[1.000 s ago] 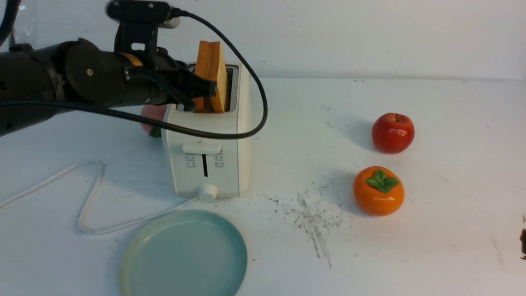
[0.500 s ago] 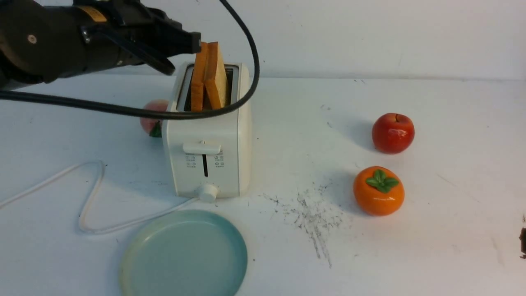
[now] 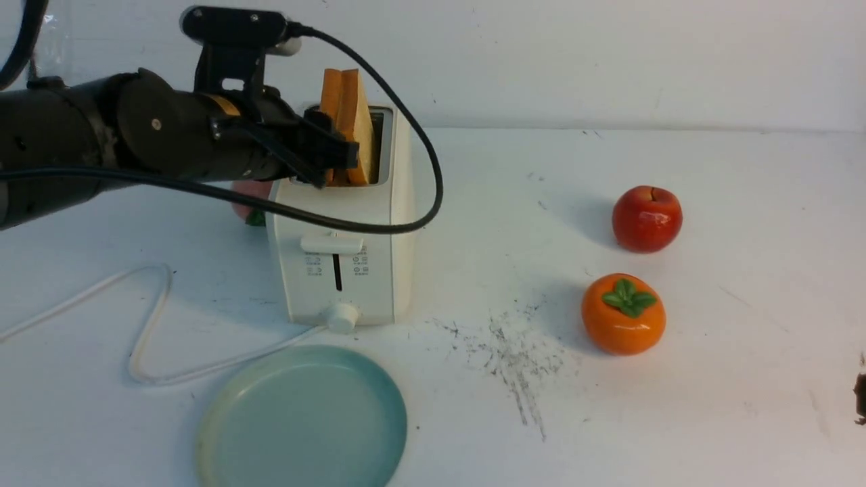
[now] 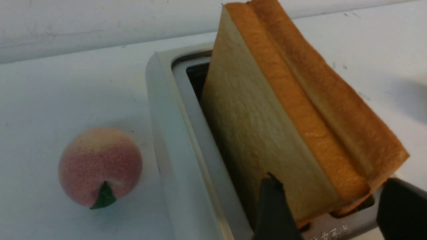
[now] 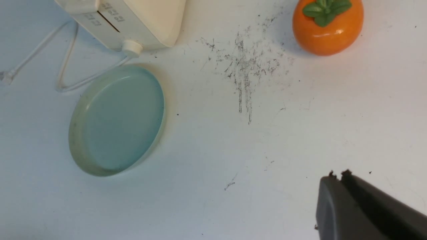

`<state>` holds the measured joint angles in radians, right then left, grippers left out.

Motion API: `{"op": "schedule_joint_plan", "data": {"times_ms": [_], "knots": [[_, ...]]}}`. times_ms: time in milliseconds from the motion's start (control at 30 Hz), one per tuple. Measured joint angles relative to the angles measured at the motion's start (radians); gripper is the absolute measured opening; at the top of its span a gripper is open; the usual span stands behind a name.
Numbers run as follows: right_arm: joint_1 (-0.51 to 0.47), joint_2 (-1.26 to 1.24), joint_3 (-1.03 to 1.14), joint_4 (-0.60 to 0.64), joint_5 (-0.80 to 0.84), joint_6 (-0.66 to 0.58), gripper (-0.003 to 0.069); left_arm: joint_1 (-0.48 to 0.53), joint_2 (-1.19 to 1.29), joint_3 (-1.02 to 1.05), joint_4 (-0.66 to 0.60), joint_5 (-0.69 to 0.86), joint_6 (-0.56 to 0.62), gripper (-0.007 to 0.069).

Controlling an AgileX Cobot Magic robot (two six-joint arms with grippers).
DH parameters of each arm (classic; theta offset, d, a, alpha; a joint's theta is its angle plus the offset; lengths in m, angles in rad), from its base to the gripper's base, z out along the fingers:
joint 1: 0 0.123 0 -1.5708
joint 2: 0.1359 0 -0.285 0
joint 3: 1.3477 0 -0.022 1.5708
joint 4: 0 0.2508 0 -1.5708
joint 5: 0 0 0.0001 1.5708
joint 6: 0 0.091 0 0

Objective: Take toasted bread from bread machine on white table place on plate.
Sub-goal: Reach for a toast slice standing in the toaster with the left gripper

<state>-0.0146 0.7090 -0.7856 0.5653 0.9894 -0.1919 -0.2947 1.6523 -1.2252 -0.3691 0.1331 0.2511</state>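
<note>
Two slices of toasted bread [image 3: 352, 101] lean together and stick out of the cream bread machine [image 3: 345, 270] on the white table [image 3: 676, 419]. My left gripper [image 3: 338, 159] is at the toaster's top, open, with its jaws on either side of the near lower corner of both slices. In the left wrist view the toast [image 4: 267, 100] sits between my fingertips [image 4: 273, 206]; the far finger stands a little off the crust. The teal plate [image 3: 210, 419] lies empty in front of the toaster. My right gripper [image 5: 337, 175] is shut and empty, well above the table at the right.
A peach [image 4: 100, 165] lies left of the toaster. An apple [image 3: 647, 218] and an orange persimmon [image 3: 623, 313] stand on the right. The toaster's white cord [image 3: 145, 325] loops at the left. My arm's black cable [image 3: 379, 226] hangs across the toaster's front.
Half a second ago my left gripper was higher, by the top of the slices. It has come back down to the toaster's top around their near corner. The toast stays in the slots.
</note>
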Motion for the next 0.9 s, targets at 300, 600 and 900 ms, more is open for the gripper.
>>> {"op": "schedule_joint_plan", "data": {"times_ms": [300, 600, 900], "knots": [[0.000, 0.000, 0.000, 0.000, 0.000, 0.000, 0.0023, 0.000, 0.047, 0.000, 0.000, -0.031, 0.001, 0.0411], [0.000, 0.000, 0.000, 0.004, 0.000, 0.000, 0.0032, 0.000, 0.052, 0.000, 0.026, -0.075, 0.005, 0.0047], [0.000, 0.000, 0.000, 0.004, 0.000, 0.000, 0.0038, 0.000, 0.022, 0.000, 0.038, -0.066, 0.005, 0.0042]]}}
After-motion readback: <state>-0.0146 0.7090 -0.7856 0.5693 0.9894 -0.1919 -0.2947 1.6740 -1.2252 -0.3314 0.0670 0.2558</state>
